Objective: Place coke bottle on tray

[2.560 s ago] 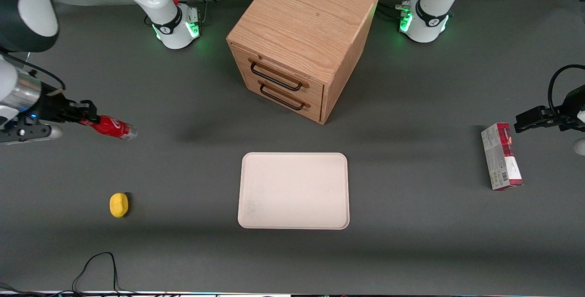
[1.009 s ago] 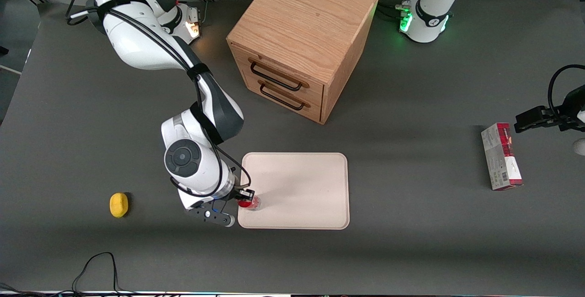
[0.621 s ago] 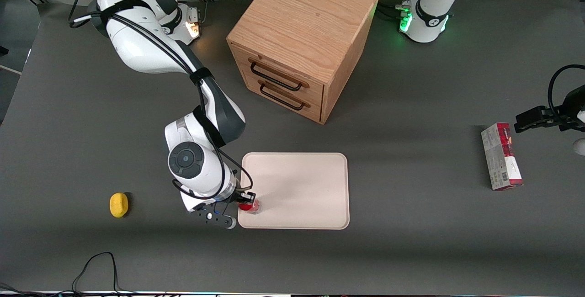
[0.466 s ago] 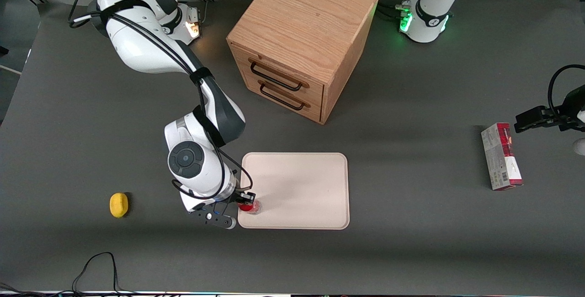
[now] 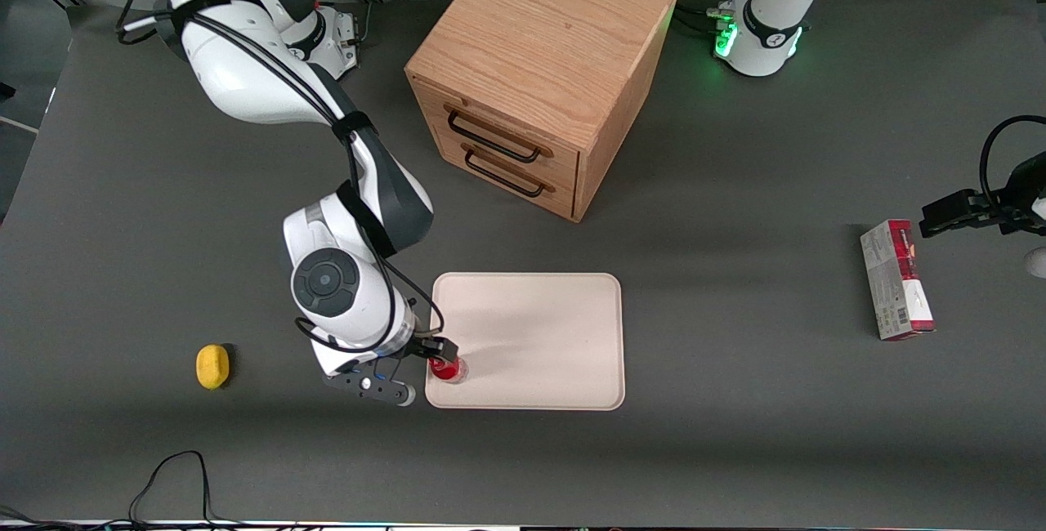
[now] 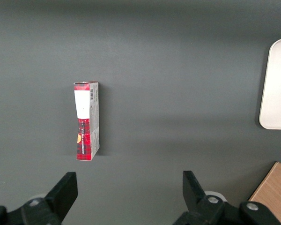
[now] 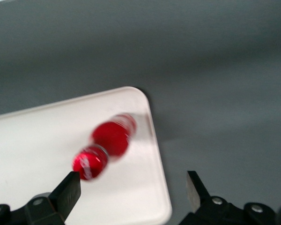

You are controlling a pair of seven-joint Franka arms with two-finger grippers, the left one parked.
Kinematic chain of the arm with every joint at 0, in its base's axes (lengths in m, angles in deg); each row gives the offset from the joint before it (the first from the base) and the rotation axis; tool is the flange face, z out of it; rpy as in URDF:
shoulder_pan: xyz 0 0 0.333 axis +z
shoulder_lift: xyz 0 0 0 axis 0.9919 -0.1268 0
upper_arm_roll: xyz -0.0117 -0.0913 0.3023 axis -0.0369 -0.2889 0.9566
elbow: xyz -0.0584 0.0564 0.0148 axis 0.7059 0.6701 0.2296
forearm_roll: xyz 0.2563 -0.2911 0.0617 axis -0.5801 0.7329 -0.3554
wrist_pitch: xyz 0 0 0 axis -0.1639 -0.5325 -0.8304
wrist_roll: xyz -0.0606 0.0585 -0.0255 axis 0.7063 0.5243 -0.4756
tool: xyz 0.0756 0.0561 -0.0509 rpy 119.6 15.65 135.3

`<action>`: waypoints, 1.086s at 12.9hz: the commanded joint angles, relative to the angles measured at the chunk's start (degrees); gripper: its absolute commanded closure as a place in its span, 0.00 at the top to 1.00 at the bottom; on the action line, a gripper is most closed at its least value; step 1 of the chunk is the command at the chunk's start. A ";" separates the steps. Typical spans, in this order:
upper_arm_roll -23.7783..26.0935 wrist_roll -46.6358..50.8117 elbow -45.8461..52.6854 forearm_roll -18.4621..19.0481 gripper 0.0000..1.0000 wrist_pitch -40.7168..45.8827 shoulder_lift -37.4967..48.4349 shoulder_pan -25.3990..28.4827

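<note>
The coke bottle (image 5: pixel 445 368), red cap up, appears to stand upright on the beige tray (image 5: pixel 539 335), in the tray's corner nearest the front camera toward the working arm's end. My right gripper (image 5: pixel 433 354) hovers just above and beside it. The right wrist view shows the gripper (image 7: pixel 133 183) open, its fingers spread wide with tray (image 7: pixel 37 140) and table surface between them. The bottle (image 7: pixel 107 145) sits a little past the fingertips, free of them and blurred.
A wooden drawer cabinet (image 5: pixel 539 73) stands farther from the front camera than the tray. A yellow lemon-shaped object (image 5: pixel 212 366) lies toward the working arm's end. A red-and-grey carton (image 5: pixel 896 279) lies toward the parked arm's end. A black cable (image 5: pixel 176 474) loops at the table's near edge.
The gripper carried the bottle from the working arm's end to the tray corner. In the last half second the wrist has drawn slightly away while the bottle stays on the tray.
</note>
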 commanded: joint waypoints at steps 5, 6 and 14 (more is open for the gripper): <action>-0.99 -28.41 -42.07 -5.55 1.00 2.90 39.11 -11.85; -2.05 -30.53 -44.28 -5.55 1.00 4.91 42.46 -12.13; -11.55 -41.89 -51.08 -7.84 1.00 12.14 56.91 -11.86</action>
